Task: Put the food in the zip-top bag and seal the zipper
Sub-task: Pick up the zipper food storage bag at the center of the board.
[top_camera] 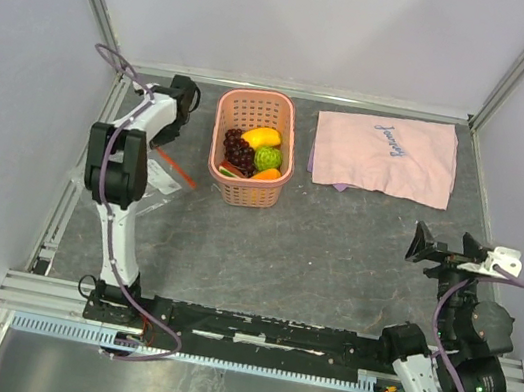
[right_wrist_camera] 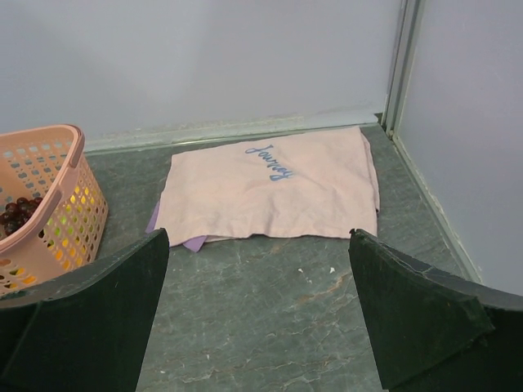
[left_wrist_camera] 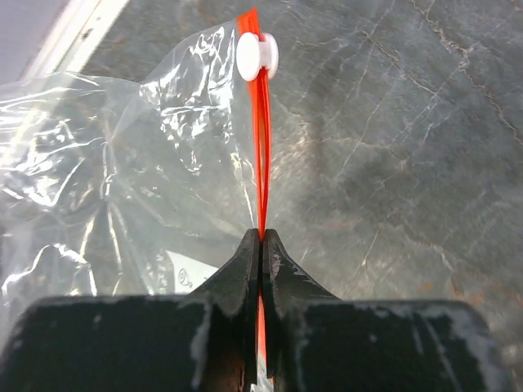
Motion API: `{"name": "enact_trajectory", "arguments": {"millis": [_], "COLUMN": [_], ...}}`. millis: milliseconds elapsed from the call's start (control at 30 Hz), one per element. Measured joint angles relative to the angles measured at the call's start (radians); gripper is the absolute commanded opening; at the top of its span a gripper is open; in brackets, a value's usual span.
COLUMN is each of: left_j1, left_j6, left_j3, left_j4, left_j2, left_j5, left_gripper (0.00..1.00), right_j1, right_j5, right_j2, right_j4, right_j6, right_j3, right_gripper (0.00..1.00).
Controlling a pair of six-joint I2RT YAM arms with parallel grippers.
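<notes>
The left gripper [left_wrist_camera: 261,238] is pinched shut on the red-orange zipper [left_wrist_camera: 263,155] of the clear bag [left_wrist_camera: 122,171], which lies flat on the table [top_camera: 332,259] at the far left. The zipper's white slider [left_wrist_camera: 257,55] sits at the end of the strip away from the fingers. The toy fruits [top_camera: 254,154] are all in the pink basket [top_camera: 247,193] just right of the bag: yellow, green, orange, grapes and a watermelon slice. The right gripper [right_wrist_camera: 257,314] hovers at the near right with its jaws spread wide and holding nothing, facing a pink cloth [right_wrist_camera: 270,184].
</notes>
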Motion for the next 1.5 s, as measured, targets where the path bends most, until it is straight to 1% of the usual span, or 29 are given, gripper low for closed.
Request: {"name": "enact_trajectory", "arguments": {"millis": [133, 300, 400, 500, 667, 733, 833, 967, 1100, 1300, 1500], "left_j1": [0.0, 0.0, -0.001, -0.006, -0.04, -0.061, -0.114, -0.225, -0.349, -0.467, -0.578], "left_j6": [0.013, 0.043, 0.075, 0.117, 0.182, 0.204, 0.235, 0.252, 0.253, 0.254, 0.253], "left_j3": [-0.054, -0.113, -0.151, -0.211, -0.325, -0.338, -0.339, -0.339, -0.333, -0.296, -0.252], "left_j4": [0.0, 0.002, 0.009, 0.037, 0.082, 0.092, 0.115, 0.136, 0.157, 0.197, 0.262], "left_j2": [-0.13, -0.317, -0.425, -0.551, -0.79, -0.863, -0.959, -1.039, -1.076, -1.088, -1.063], "left_j5": [0.002, 0.015, 0.032, 0.086, 0.214, 0.272, 0.364, 0.457, 0.543, 0.658, 0.745], "left_gripper": [0.03, 0.03, 0.03, 0.03, 0.03, 0.03, 0.03, 0.03, 0.03, 0.03, 0.03], "right_j1": [0.0, 0.0, 0.0, 0.0, 0.0, 0.0, 0.0, 0.0, 0.0, 0.0, 0.0], "right_j5": [-0.03, -0.07, -0.119, -0.211, -0.355, -0.402, -0.475, -0.555, -0.602, -0.651, -0.695], "right_j2": [0.047, 0.191, 0.269, 0.322, 0.351, 0.375, 0.438, 0.507, 0.543, 0.59, 0.642], "right_j4": [-0.017, -0.075, -0.1, -0.109, -0.081, -0.07, -0.06, -0.032, -0.01, 0.035, 0.062], "right_j6": [0.029, 0.1, 0.139, 0.162, 0.165, 0.165, 0.169, 0.181, 0.188, 0.201, 0.219], "right_j3": [0.026, 0.117, 0.156, 0.162, 0.16, 0.161, 0.161, 0.156, 0.152, 0.152, 0.152], "right_gripper": [0.99, 0.99, 0.99, 0.99, 0.99, 1.0, 0.97, 0.97, 0.97, 0.97, 0.98]}}
